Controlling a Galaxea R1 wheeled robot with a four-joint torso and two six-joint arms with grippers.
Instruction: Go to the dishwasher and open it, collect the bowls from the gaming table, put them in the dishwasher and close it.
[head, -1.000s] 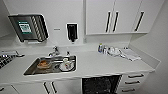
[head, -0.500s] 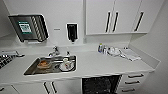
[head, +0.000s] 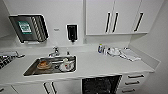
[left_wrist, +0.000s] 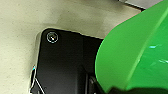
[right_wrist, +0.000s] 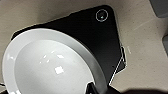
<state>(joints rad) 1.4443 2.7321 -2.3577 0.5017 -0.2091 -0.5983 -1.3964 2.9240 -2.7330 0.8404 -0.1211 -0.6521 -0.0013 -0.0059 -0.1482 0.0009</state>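
Bowls are in hand, it seems, and the step underway looks like the return to the dishwasher (head: 101, 85), which sits at about five o'clock in the head view, under the white counter (head: 105, 65), its dark interior with wire racks showing as if the door is already down. A green bowl (left_wrist: 135, 52) looms close in the left wrist view and a white bowl (right_wrist: 50, 62) in the right wrist view; each appears carried, though I cannot tell how either claw is set on its rim. Judging from this, the next move calls for closing in on the open unit and lowering the bowls toward a rack without knocking the counter edge. A steel sink (head: 31, 71) with dishes lies at seven o'clock, a faucet (head: 54, 52) behind it, and white wall cabinets (head: 100, 17) hang at one o'clock.
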